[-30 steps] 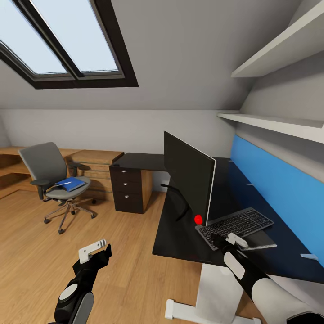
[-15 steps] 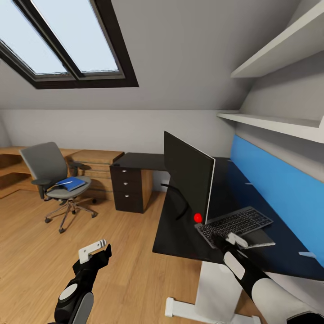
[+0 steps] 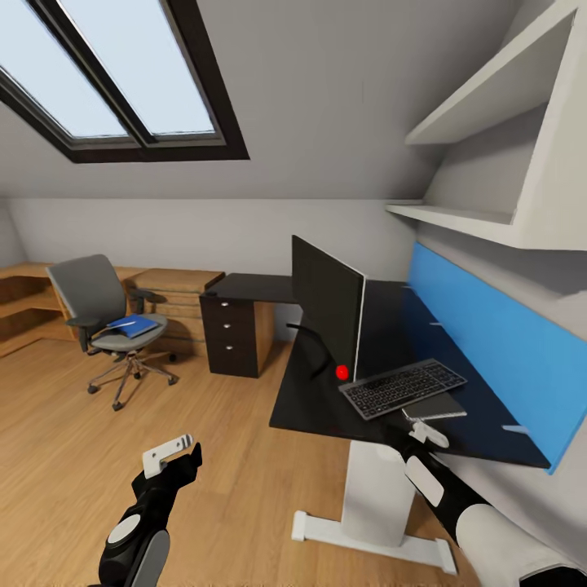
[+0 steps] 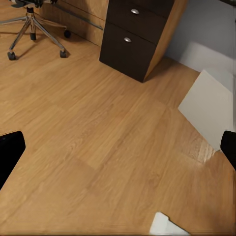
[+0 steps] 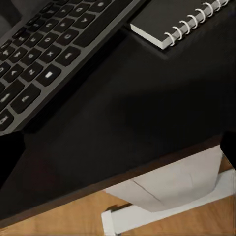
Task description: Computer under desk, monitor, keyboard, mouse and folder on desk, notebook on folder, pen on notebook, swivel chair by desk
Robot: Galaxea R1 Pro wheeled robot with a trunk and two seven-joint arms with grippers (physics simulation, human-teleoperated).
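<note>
Pulled back off the keyboard (image 3: 403,388), right tool (image 3: 424,434) hangs beside notebook (image 3: 436,406), fingers apart like left tool (image 3: 171,454).

On the desk (image 3: 326,412), the keyboard (image 3: 403,388) is set at the monitor's (image 3: 328,306) 4 o'clock, the notebook (image 3: 436,406) touching it; the chair (image 3: 106,314) stands at 9 o'clock.

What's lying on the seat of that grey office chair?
A bright blue folder lies flat on the swivel chair seat. Whatever is beneath the folder is covered and cannot be seen.
</note>
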